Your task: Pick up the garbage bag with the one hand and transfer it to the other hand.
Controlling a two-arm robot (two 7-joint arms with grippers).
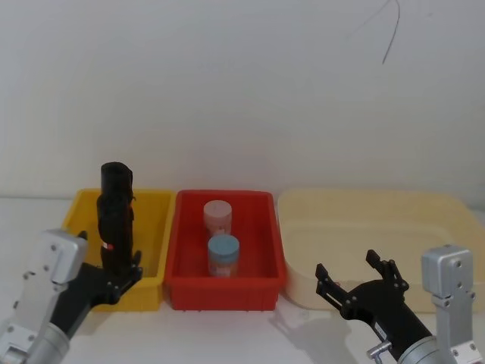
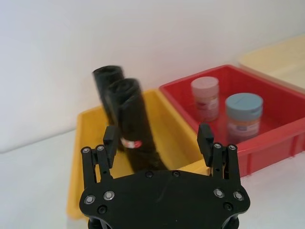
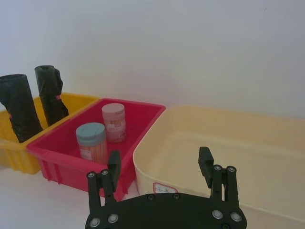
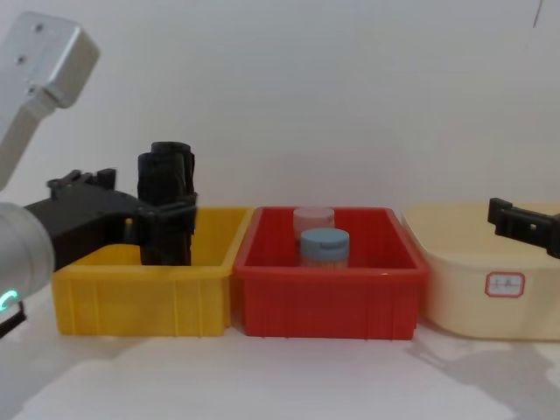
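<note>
Yellow bin (image 3: 12, 155) holds garbage bag (image 3: 49, 95), slimmer roll (image 3: 18, 107); red bin (image 3: 57, 164) two jars (image 3: 113, 121).

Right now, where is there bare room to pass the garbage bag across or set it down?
The cream tub is bare inside. The white table is bare in front of the red bin, between the open left gripper and right gripper. Crowded: two black bag rolls in the yellow bin, two jars mid red bin.
</note>
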